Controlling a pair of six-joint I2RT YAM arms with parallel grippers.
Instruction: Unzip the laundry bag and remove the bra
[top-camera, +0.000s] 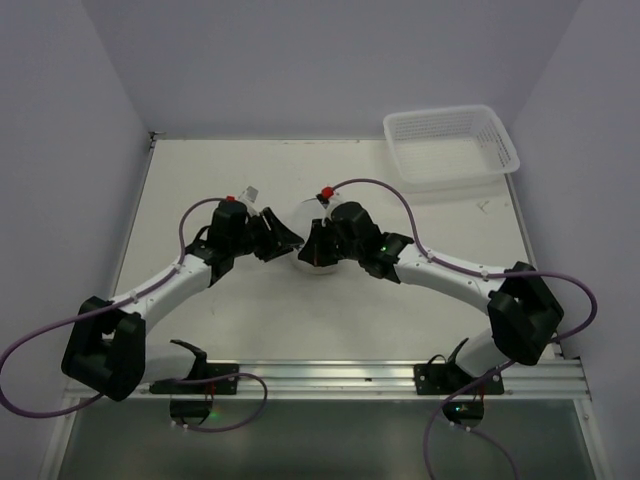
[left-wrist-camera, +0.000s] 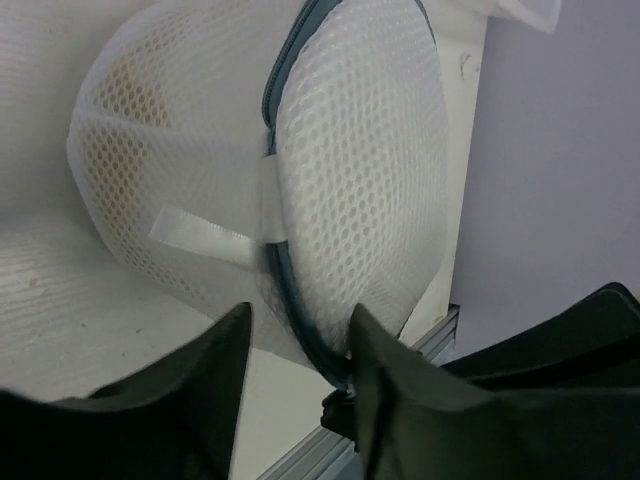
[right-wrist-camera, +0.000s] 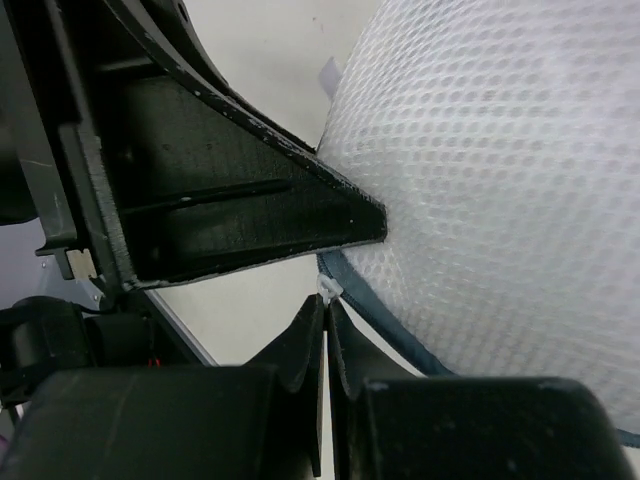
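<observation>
A flat white table is carrying a round white mesh laundry bag mid-table. A rectangular white plastic lattice basket is sitting at its far right corner.

We count two arms, the left arm and the right arm, each built of white tubes between bulky black joint housings. Purple cables loop along both, red caps top the wrists, and the fingers of the left end effector are matte black wedges.
</observation>
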